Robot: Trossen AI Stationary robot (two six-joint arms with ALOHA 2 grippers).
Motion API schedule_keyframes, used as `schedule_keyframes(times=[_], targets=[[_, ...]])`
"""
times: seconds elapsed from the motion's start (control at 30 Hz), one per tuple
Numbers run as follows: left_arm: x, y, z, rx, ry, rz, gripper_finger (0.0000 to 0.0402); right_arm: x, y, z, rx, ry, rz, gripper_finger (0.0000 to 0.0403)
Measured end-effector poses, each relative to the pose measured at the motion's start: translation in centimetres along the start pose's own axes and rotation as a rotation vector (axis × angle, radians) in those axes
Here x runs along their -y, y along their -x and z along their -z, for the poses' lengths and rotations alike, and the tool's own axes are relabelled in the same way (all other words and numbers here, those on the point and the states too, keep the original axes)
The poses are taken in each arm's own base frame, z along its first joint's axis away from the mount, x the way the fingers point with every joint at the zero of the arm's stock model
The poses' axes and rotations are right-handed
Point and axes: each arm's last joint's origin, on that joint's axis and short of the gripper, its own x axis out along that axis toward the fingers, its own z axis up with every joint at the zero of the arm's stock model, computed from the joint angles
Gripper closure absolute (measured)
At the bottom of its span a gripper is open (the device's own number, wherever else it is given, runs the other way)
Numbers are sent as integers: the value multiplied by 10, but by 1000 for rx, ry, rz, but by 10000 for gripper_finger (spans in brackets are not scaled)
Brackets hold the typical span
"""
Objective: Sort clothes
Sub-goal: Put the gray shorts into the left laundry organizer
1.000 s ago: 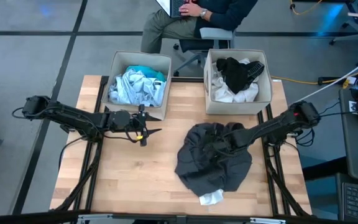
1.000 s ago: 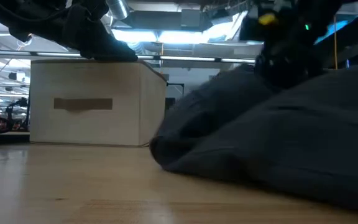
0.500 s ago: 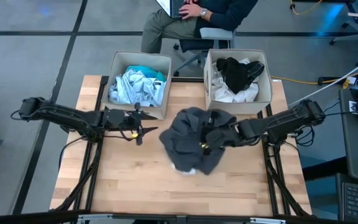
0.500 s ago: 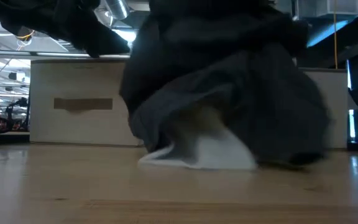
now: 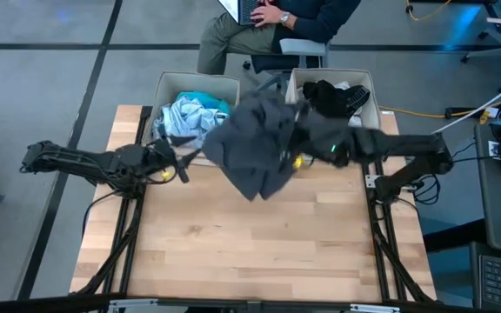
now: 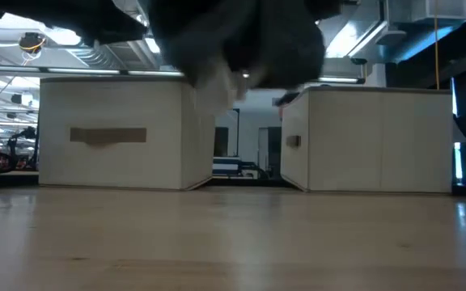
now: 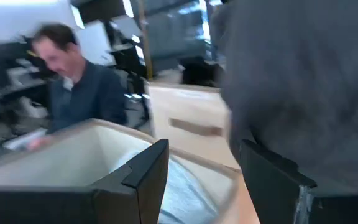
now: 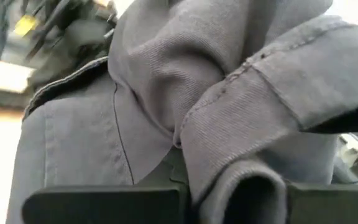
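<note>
My right gripper (image 5: 290,149) is shut on the large dark grey garment (image 5: 252,143), which hangs in the air over the far middle of the table, between the two beige bins. In the low view the garment (image 6: 233,36) is clear of the table top. My left gripper (image 5: 179,163) is open and empty just in front of the left bin (image 5: 165,87), beside the garment's left edge. The left bin holds pale blue (image 5: 185,117) and turquoise (image 5: 207,100) clothes. The right bin (image 5: 292,130) holds white (image 5: 316,130) and black (image 5: 329,100) clothes. My right gripper pinches a bunched fold of the dark grey garment (image 8: 229,155) between its two fingers, several layers with a stitched hem among them. It comes roughly level from the table's right. The garment is lifted clear and hangs slack below and to the left of the fingers.
A person (image 5: 272,22) sits on a chair just beyond the far edge, between the bins. The bare wooden table top (image 5: 250,252) lies toward the near edge. In the left wrist view the left bin's rim (image 7: 73,134) is close ahead of my left fingers.
My right gripper has risen and gone toward the far edge and the left, carrying the dark grey garment. The garment lay spread on the table, then gathered up, and now hangs clear. My left gripper has drawn back a little toward the left.
</note>
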Motion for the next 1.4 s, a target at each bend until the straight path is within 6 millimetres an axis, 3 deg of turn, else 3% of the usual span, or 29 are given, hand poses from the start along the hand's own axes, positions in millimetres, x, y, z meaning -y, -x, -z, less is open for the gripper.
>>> schedule_keyframes(times=[0.23, 0.4, 0.53, 0.67, 0.87, 1.07, 1.2, 1.4], targets=[[-9, 8, -9, 66, 3, -52, 215, 66, -26, -14, 299, -69, 97, 366], [-9, 8, -7, 52, 0, -49, 215, 99, -66, -3, 487, -88, 147, 366], [-8, 8, -6, 42, -15, -47, 215, 110, -108, 18, 575, -107, 168, 366], [-8, 8, -5, 30, -26, -44, 215, 107, -150, 42, 644, -105, 176, 358], [-8, 8, -5, 29, -27, -44, 215, 96, -201, 55, 676, -77, 75, 365], [-7, 7, -3, 11, -41, -40, 215, 77, -249, 81, 475, -96, -24, 357], [-7, 7, -1, -6, -41, -37, 215, 65, -264, 105, 280, -94, -58, 361], [-7, 7, -1, -4, -32, -37, 215, 55, -269, 132, 57, -88, -153, 361]])
